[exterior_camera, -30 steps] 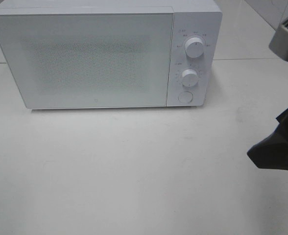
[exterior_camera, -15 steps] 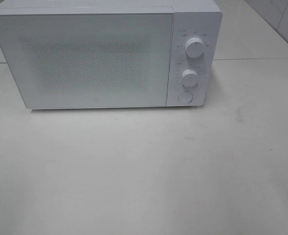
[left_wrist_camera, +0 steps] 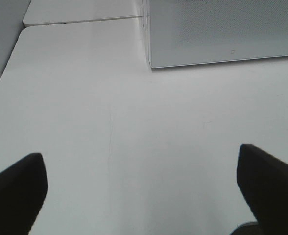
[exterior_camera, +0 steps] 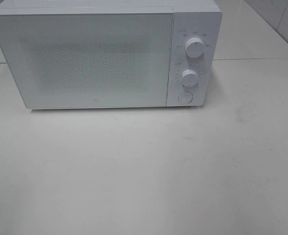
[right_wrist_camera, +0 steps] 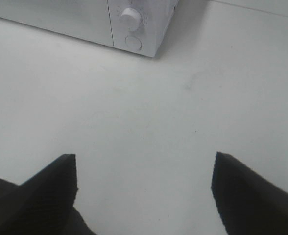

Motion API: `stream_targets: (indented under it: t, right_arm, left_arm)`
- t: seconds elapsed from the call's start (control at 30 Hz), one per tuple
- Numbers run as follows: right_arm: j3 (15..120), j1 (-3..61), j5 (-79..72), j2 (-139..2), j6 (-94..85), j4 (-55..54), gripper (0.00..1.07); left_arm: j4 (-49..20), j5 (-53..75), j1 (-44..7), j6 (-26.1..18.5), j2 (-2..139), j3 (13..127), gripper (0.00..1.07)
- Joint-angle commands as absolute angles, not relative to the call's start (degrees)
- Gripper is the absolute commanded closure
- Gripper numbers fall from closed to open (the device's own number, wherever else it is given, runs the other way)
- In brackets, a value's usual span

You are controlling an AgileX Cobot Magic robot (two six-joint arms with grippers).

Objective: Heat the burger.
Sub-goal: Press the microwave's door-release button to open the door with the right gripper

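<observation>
Gone from the right edge of the high view is my right arm, which stood there a second ago; nothing else has shifted. From that high camera I see a white microwave (exterior_camera: 105,54) at the far side of the pale table (exterior_camera: 144,171), its frosted door (exterior_camera: 85,61) closed. On the panel at its right sit the upper knob (exterior_camera: 195,48), the lower knob (exterior_camera: 189,77) below it, and a round button (exterior_camera: 185,97) lowest of all. The near half of the table lies bare. In the left wrist view my left gripper (left_wrist_camera: 139,166) hangs over the table with its dark fingers (left_wrist_camera: 16,191) spread wide and nothing between them; the microwave's near left corner is well ahead of it. In the right wrist view my right gripper (right_wrist_camera: 144,161) is only part open and holds nothing, and the lower knob and round button show far ahead, to its left. The burger shows in no view, so I cannot tell where it is.
</observation>
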State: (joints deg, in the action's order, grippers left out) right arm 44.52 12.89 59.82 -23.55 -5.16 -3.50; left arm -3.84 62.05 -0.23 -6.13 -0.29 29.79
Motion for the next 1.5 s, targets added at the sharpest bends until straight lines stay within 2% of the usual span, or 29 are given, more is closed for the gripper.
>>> stream_targets:
  t: [0.03,0.8,1.5]
  right_arm:
    - [43.1,12.5,60.0,-19.3,-3.6,-3.4,0.32]
    - [32.7,8.0,60.6,1.5,-3.0,-3.4,0.32]
    - [28.5,8.0,57.0,1.8,0.0,0.7,0.32]
  left_arm:
    - [-4.1,61.2,0.0,-5.9,-1.7,29.6,0.09]
    - [-4.1,61.2,0.0,-5.9,-1.7,29.6,0.09]
    - [-4.1,61.2,0.0,-6.0,-1.4,29.6,0.09]
